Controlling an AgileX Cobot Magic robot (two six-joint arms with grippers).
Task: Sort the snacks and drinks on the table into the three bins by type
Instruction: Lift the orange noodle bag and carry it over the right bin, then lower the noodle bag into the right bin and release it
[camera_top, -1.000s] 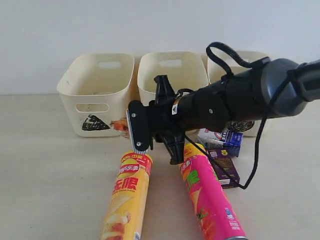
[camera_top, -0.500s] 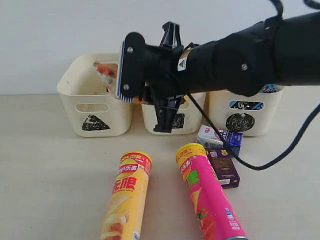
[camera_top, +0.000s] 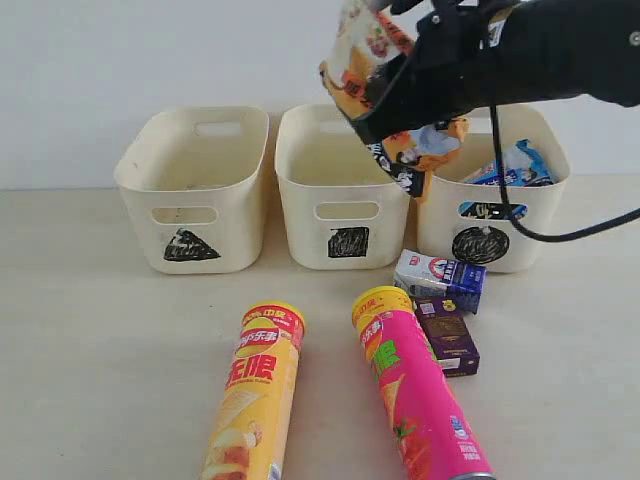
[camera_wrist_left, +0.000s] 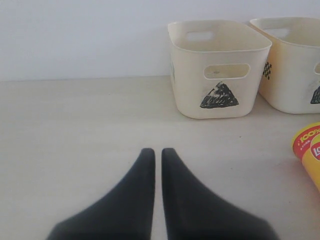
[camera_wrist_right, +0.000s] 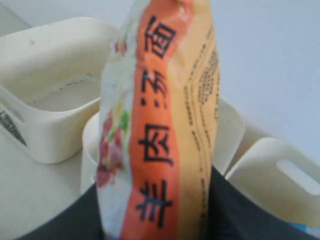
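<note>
My right gripper (camera_top: 398, 98) is shut on the orange packet (camera_top: 365, 55), holding it high over the gap between the square-marked bin (camera_top: 345, 190) and the circle-marked bin (camera_top: 492, 225). Up close, the orange packet (camera_wrist_right: 165, 125) sits between both dark fingers (camera_wrist_right: 75, 220). A blue packet (camera_top: 512, 165) lies in the circle bin. The triangle-marked bin (camera_top: 190, 195) holds nothing I can see. On the table (camera_top: 100, 350) lie the yellow tube (camera_top: 255, 390), the pink tube (camera_top: 415, 395), the white-blue carton (camera_top: 440, 278) and the dark purple carton (camera_top: 447, 335). My left gripper (camera_wrist_left: 154, 152) is shut and empty, low over the table.
The right arm's black cable (camera_top: 530, 225) loops down in front of the circle bin. From the left wrist view, the triangle bin (camera_wrist_left: 215, 70) stands ahead, with the square bin (camera_wrist_left: 295, 65) and the yellow tube's cap (camera_wrist_left: 310, 150) at the picture's edge. A pale wall backs the bins.
My right gripper has risen from lower down in front of the bins and swung right with the orange packet, now high above the square and circle bins. The left gripper stays still.
</note>
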